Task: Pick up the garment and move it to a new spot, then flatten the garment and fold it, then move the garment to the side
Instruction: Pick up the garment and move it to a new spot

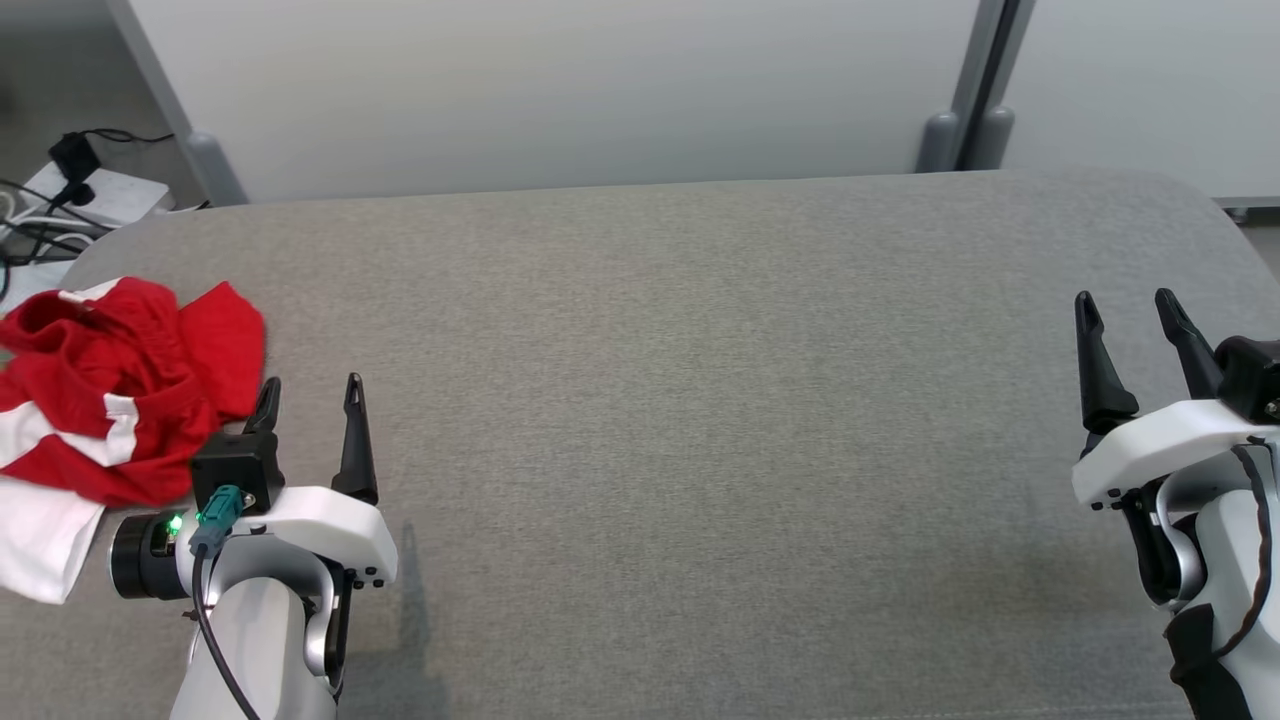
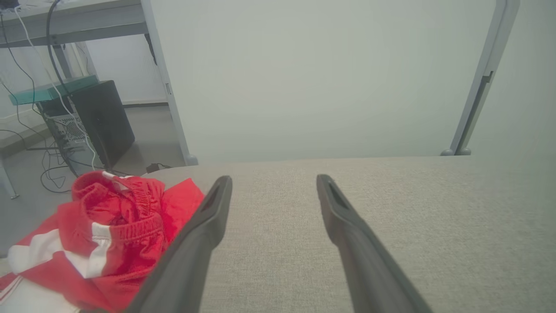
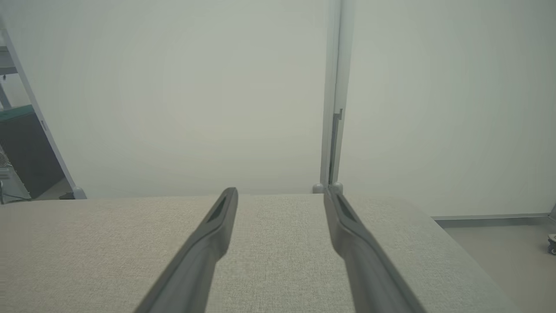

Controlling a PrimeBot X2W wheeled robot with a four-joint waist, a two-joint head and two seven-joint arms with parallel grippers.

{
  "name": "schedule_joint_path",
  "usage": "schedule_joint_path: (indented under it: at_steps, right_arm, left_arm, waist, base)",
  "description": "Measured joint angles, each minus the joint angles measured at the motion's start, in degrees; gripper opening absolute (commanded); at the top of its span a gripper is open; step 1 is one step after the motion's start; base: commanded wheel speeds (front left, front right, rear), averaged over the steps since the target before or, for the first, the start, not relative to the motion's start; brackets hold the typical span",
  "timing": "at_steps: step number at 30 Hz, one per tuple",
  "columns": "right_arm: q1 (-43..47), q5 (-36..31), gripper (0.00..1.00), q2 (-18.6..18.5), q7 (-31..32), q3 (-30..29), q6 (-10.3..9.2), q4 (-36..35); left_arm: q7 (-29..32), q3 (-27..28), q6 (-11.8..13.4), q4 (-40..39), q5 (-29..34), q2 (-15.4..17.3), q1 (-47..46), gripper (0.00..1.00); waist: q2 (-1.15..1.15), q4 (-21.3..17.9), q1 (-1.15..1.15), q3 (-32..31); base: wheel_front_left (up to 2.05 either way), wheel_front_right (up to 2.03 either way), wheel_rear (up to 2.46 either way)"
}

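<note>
A crumpled red and white garment (image 1: 110,400) lies in a heap at the left edge of the grey padded table (image 1: 700,400); its white part hangs toward the front left. In the left wrist view the garment (image 2: 113,234) sits left of the fingers. My left gripper (image 1: 311,393) stands open just right of the heap, nothing between its fingers, its left finger close to the red cloth. My right gripper (image 1: 1125,308) is open at the far right of the table, well away from the garment, with only bare table beyond it (image 3: 280,193).
A white partition wall (image 1: 560,90) with grey posts (image 1: 975,110) runs behind the table. Off the left end, on the floor, are a power strip with cables (image 1: 70,190) and a dark computer tower (image 2: 102,121).
</note>
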Motion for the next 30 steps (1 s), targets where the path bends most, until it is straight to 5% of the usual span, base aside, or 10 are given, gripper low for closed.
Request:
schedule_joint_path:
  at_steps: [30]
  right_arm:
    - [0.1,1.4,1.00,1.5,0.0,11.6,0.15,-3.4]
  left_arm:
    - [-0.2,3.2,-0.4,-0.4,-1.7,-0.7,1.3,1.00]
  waist:
    - [0.00,26.5,0.00,2.2]
  base:
    - [0.00,0.00,0.00]
